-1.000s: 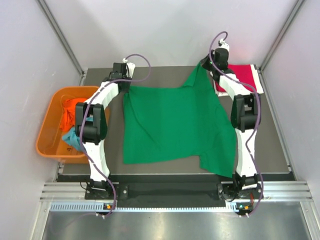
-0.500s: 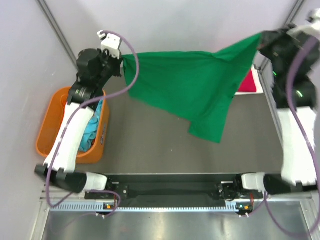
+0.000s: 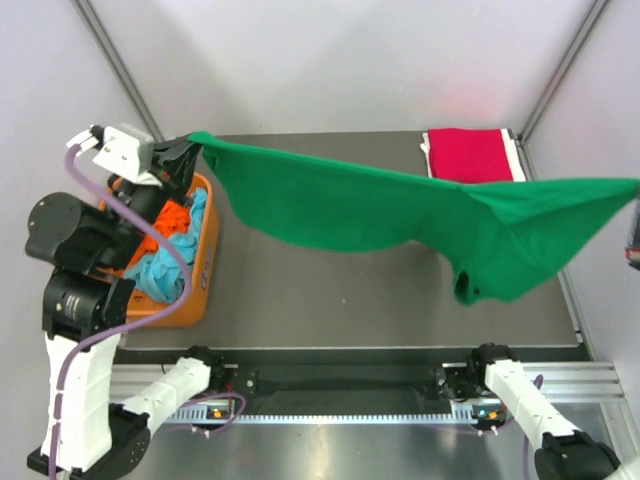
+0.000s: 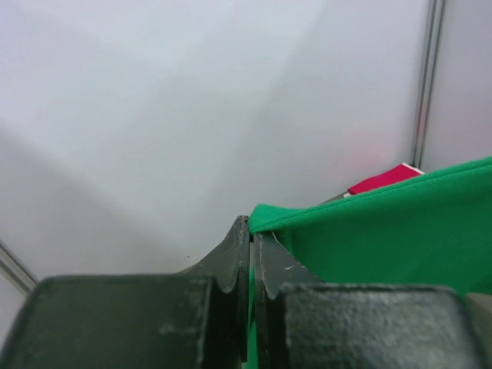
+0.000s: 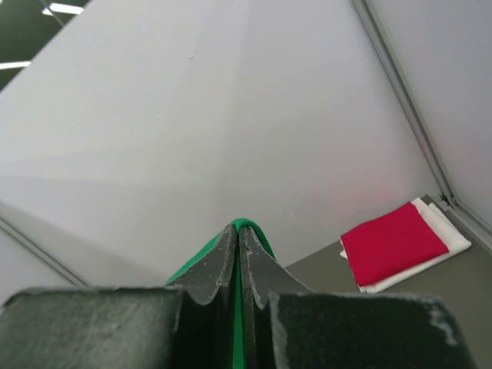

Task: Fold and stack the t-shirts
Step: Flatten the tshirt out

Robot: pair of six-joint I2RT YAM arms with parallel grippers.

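A bright green t-shirt (image 3: 400,215) hangs stretched in the air across the table, sagging toward the right. My left gripper (image 3: 190,148) is shut on its left corner, raised above the orange tub; green cloth (image 4: 384,231) shows between its jaws. My right gripper (image 5: 239,228) is shut on the shirt's other corner, with a green edge (image 5: 254,227) over its tips; in the top view it is off the right edge. A crimson red t-shirt (image 3: 470,155) lies folded at the back right. Orange (image 3: 170,218) and light blue (image 3: 165,268) t-shirts lie crumpled in the tub.
The orange plastic tub (image 3: 200,290) stands at the table's left edge, under the raised left arm. White cloth (image 5: 430,257) lies beneath the red shirt. The dark table top (image 3: 330,290) sits between white walls, with metal posts (image 3: 560,70) in the back corners.
Both arms have swung up and outward, lifting the green t-shirt off the table and stretching it wide in the air. The right gripper has left the top view.
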